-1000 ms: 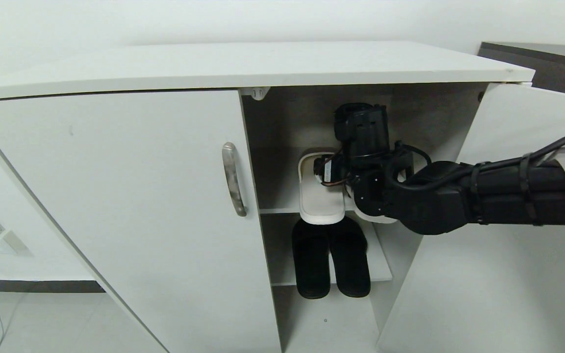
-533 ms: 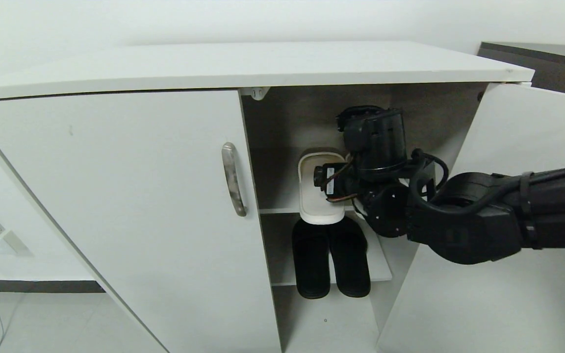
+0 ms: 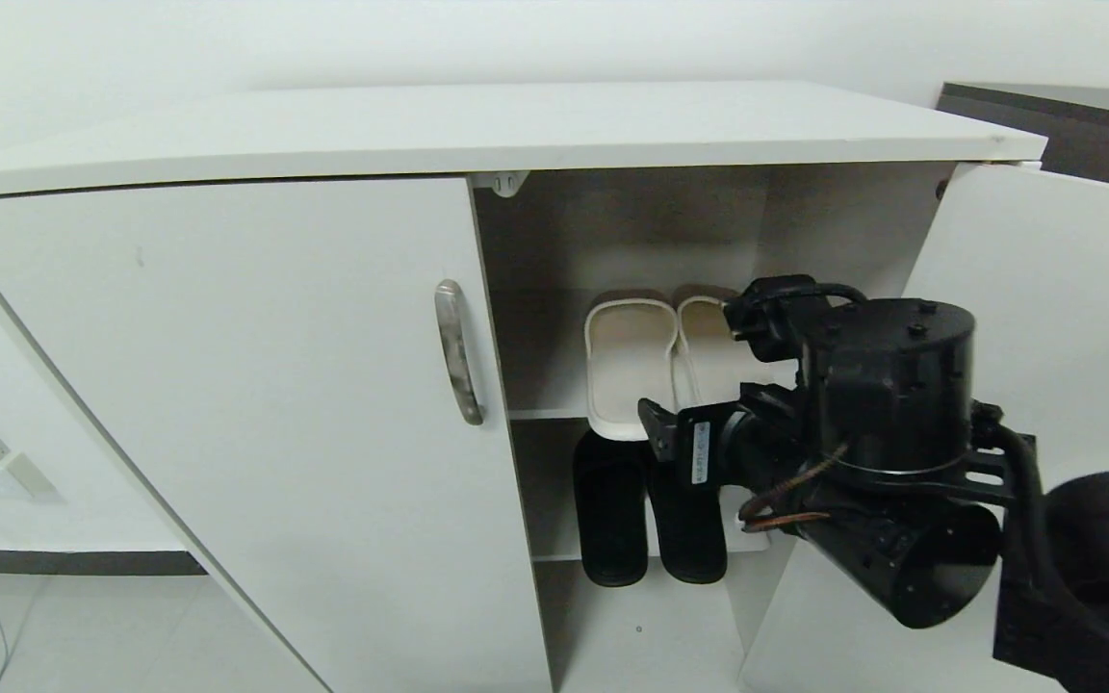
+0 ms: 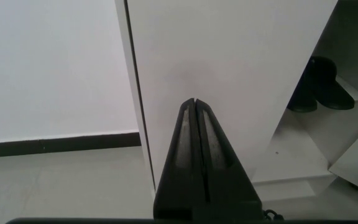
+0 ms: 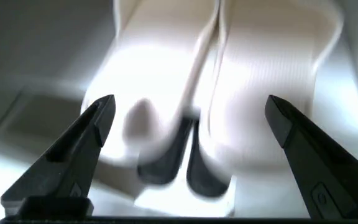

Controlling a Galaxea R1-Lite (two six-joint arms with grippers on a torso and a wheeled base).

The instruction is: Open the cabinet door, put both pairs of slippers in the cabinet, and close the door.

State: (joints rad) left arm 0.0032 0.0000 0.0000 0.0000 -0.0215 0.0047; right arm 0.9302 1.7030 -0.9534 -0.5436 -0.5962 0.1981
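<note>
The white slippers (image 3: 630, 371) lie side by side on the cabinet's upper shelf, heels over its front edge. On the shelf below rests the black pair (image 3: 612, 510). My right gripper (image 5: 190, 102) is open and empty, just in front of the cabinet opening, facing the white slippers (image 5: 166, 81) with the black slippers (image 5: 173, 165) beneath. My left gripper (image 4: 194, 104) is shut on nothing, low down in front of the closed left door (image 4: 216, 50); the black slippers (image 4: 322, 90) sit off to its side.
The right cabinet door (image 3: 1045, 289) stands open beside my right arm. The left door (image 3: 227, 385) is closed, with a metal handle (image 3: 458, 351). The cabinet top (image 3: 477, 125) juts out above. A wall socket (image 3: 6, 476) is at far left.
My right arm has pulled back out of the upper shelf, towards me. The white slippers stay on the shelf, now uncovered. The black pair has not moved.
</note>
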